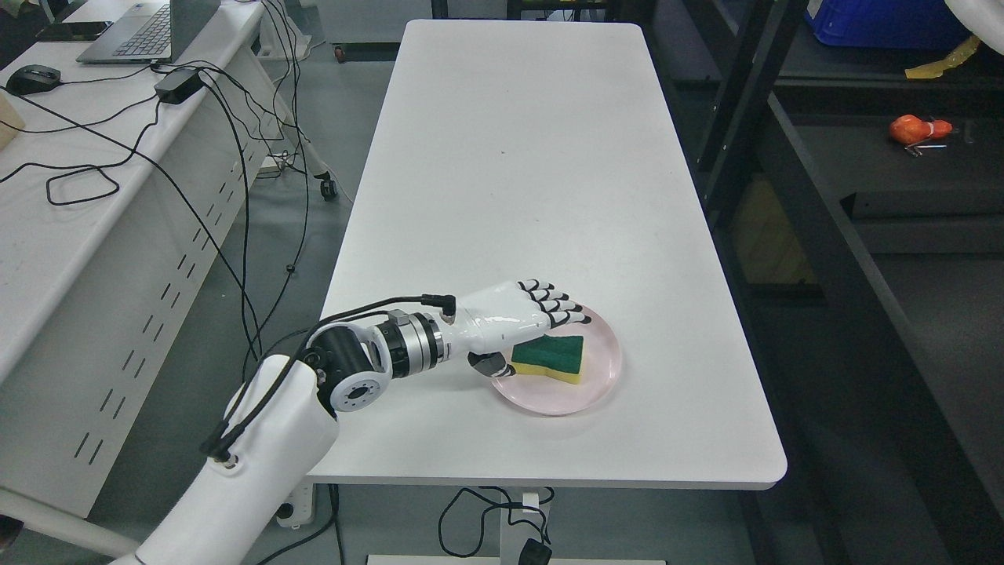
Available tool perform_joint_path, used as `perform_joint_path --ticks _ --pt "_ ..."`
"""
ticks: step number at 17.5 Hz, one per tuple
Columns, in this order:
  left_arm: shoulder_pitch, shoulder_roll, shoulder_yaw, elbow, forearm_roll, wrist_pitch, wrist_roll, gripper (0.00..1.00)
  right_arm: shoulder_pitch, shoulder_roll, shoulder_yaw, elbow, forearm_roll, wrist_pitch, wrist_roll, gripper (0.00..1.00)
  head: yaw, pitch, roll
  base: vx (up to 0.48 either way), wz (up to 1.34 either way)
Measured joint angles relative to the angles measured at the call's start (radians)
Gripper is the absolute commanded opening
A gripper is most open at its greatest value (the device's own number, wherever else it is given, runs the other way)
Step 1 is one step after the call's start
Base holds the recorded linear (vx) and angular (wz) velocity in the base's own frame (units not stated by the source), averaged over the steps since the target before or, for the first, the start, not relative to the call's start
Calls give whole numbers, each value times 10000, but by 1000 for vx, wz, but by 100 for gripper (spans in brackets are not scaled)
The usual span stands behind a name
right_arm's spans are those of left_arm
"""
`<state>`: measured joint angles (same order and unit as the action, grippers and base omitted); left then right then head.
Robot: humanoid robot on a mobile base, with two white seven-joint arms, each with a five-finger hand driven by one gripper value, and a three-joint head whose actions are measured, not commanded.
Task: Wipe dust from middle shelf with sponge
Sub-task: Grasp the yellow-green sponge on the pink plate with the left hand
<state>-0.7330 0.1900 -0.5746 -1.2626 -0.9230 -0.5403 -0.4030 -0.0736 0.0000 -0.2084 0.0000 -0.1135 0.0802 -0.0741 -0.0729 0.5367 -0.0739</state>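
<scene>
Sponge lies on the pink plate; my left hand hovers at the plate's left rim, fingers extended, grasping nothing.

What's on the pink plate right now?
A green and yellow sponge lies on the pink plate. The left hand reaches over the plate's left side, open around the sponge, hiding that part of the rim.
</scene>
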Motion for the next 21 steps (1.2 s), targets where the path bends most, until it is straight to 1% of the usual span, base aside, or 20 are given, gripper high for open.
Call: perform_joint_path --ticks 6,8,9,11,15,17,19,21 --pt "-468 -251 -701 688 -254 -55 -30 92 0 0 0 0 0 -26 0 100 0 0 0 0 0" --pt "-576 -304 -800 848 -282 -53 -30 86 0 0 0 0 0 -27 0 100 0 0 0 0 0" --pt "-616 -327 -841 920 -290 -45 -30 81 0 0 0 0 0 -28 0 100 0 0 0 0 0" --pt "-670 -373 -899 1058 -303 -12 -23 65 0 0 0 0 0 -29 0 100 0 0 0 0 0" --pt "-661 -448 -804 1266 -247 32 -112 41 0 0 -1 0 0 -31 0 100 0 0 0 0 0" --pt "-610 -470 -640 1349 -116 -251 -163 21 -1 0 -1 0 0 -31 0 100 0 0 0 0 0" --pt "-514 -486 -438 1425 263 -677 -235 13 -1 0 -1 0 0 -31 0 100 0 0 0 0 0" --pt "-420 -486 -234 1474 691 -984 -275 0 0 0 -1 0 0 -32 0 100 0 0 0 0 0"
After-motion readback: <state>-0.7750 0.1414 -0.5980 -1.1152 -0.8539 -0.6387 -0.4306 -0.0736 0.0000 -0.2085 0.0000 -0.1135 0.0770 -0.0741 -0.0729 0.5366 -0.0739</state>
